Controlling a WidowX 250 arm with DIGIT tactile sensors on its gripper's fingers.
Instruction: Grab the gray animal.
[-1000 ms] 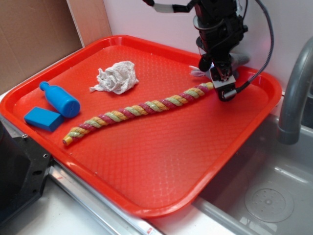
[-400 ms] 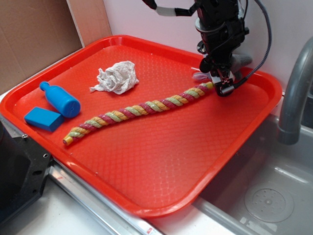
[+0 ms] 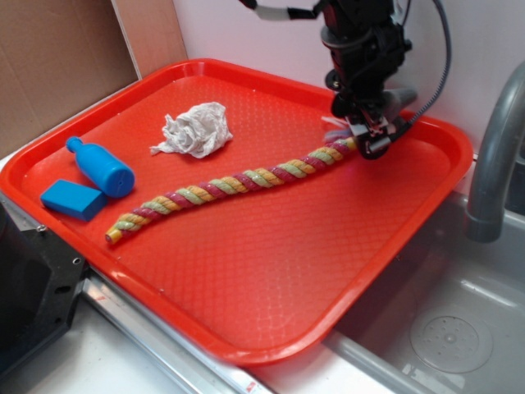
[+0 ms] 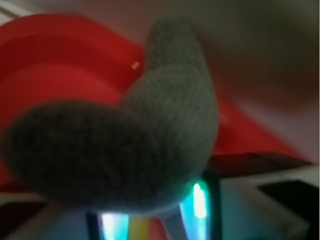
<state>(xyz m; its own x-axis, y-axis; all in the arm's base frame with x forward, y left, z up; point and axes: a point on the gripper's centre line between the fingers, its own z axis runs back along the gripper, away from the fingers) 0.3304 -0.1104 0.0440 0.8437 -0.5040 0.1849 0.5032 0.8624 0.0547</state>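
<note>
The gray animal (image 3: 404, 99) lies at the tray's back right, mostly hidden behind my gripper; a pale fin (image 3: 332, 123) pokes out to the left. Seen from the wrist, its gray plush body (image 4: 150, 135) fills most of the picture, blurred and very close, just ahead of the fingers (image 4: 199, 205). My gripper (image 3: 367, 135) hangs low over the animal and over the rope's far end. Its fingers stand apart, open, and nothing is pinched between them.
The red tray (image 3: 271, 271) also holds a long multicoloured twisted rope (image 3: 230, 185), a crumpled white paper wad (image 3: 195, 130), a blue bottle (image 3: 100, 167) and a blue block (image 3: 72, 199). A gray faucet (image 3: 496, 156) and a sink (image 3: 451, 328) lie to the right. A wall stands close behind.
The gripper has shifted a little back and to the left, toward the gray animal at the tray's rear edge. Nothing else on the tray has moved.
</note>
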